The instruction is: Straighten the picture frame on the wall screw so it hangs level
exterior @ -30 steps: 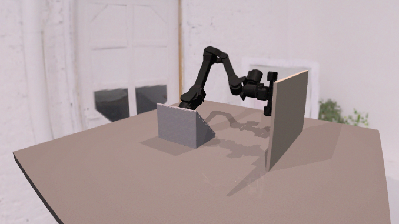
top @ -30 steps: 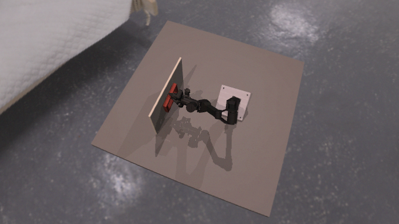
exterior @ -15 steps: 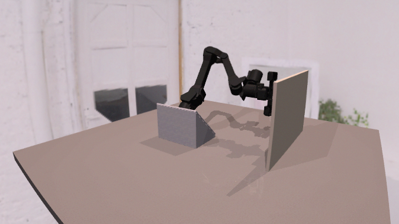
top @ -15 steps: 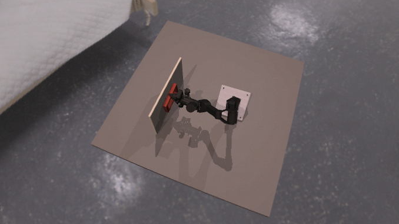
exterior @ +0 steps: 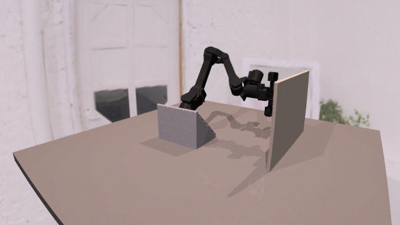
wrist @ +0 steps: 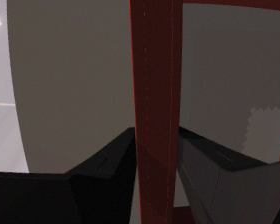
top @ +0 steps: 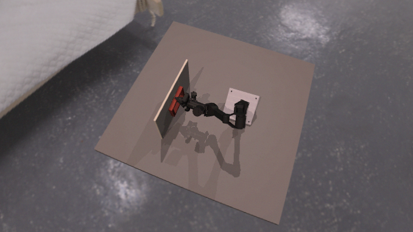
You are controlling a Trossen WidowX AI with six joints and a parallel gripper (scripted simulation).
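The room was pale: a whitewashed wall (exterior: 339,19) with a white panelled door (exterior: 127,48) behind the rig, and a bit of green foliage (exterior: 342,111) at the right in the exterior view. From the top view the floor (top: 350,126) was dark grey and mottled with light patches, and a white quilted cushion (top: 52,25) filled the upper left corner.

On that floor sat the square brown surface (top: 259,168). A thin upright wall panel (exterior: 290,116) stood on it, its pale top edge running diagonally in the top view. Well apart from the panel, a grey wedge-shaped mount (exterior: 183,128) carried the base of the black arm (exterior: 210,69), which rose, bent at the elbow and reached across to the panel's face.

The red picture frame (top: 176,101) hung on the arm's side of the panel, flat against it; from the exterior view it was hidden behind the panel. In the wrist view one long red bar of the frame (wrist: 153,110) ran from top to bottom, leaning slightly in the picture, with a short cross bar meeting it near the bottom.

The claw (wrist: 156,183) was closed on that bar of the picture frame. Its two dark fingers pressed the bar from either side, touching its edges, with only the width of the bar between them.
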